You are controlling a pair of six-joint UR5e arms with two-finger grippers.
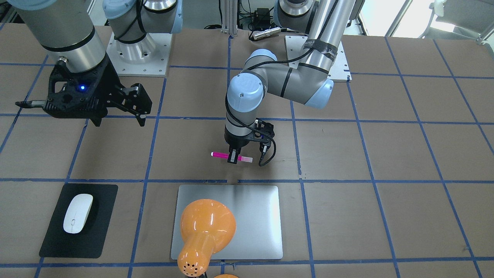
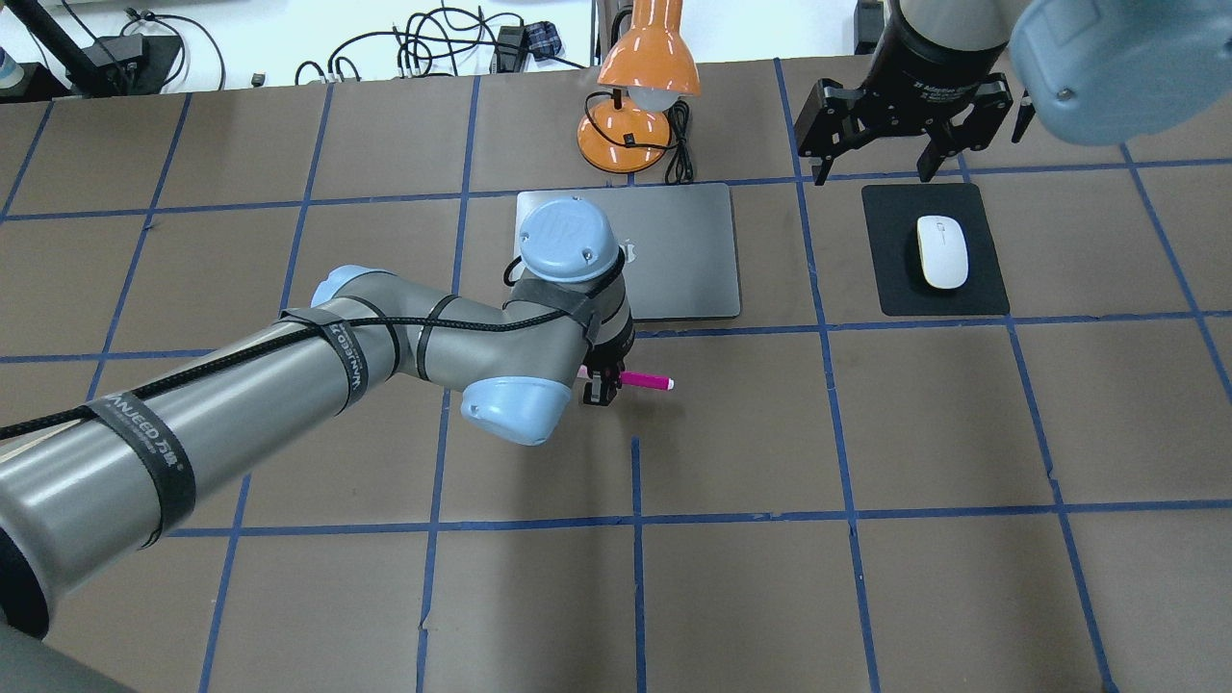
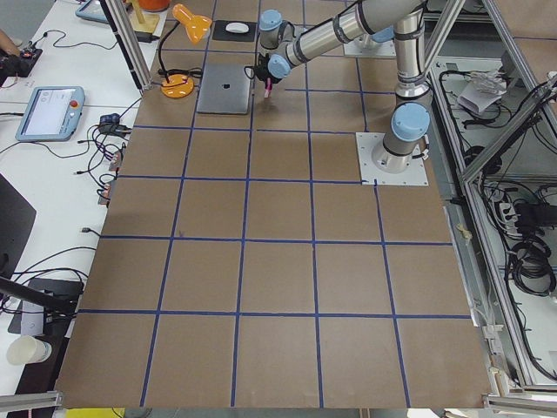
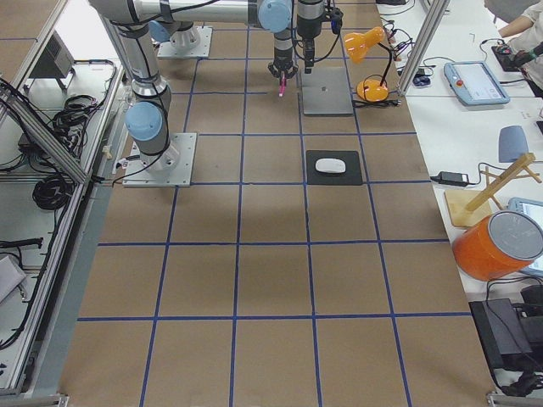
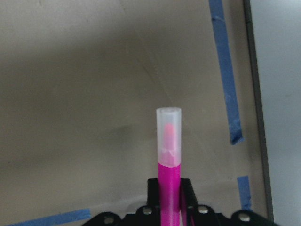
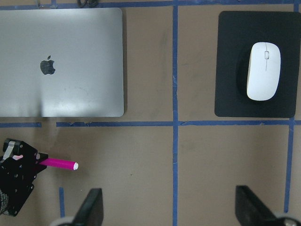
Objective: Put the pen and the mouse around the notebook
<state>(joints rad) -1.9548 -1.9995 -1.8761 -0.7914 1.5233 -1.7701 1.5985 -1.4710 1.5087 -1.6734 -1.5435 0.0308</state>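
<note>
My left gripper (image 1: 232, 157) is shut on the pink pen (image 1: 222, 155), holding it level and low over the table. It hangs just on the robot's side of the silver notebook (image 2: 679, 260), parallel to that edge. In the left wrist view the pen (image 5: 168, 155) sticks out past the fingers, clear cap forward. It does not touch the table. The white mouse (image 2: 941, 252) lies on a black mat (image 2: 890, 279) beside the notebook. My right gripper (image 2: 876, 173) hovers open past the mat, holding nothing; its view shows the mouse (image 6: 264, 70), notebook (image 6: 61, 61) and pen (image 6: 59, 163).
An orange desk lamp (image 2: 645, 58) stands at the notebook's far edge, its head turned toward it, cord (image 2: 679, 144) trailing beside the base. Blue tape lines (image 2: 635, 481) grid the brown table. Cables and gear lie beyond the far edge.
</note>
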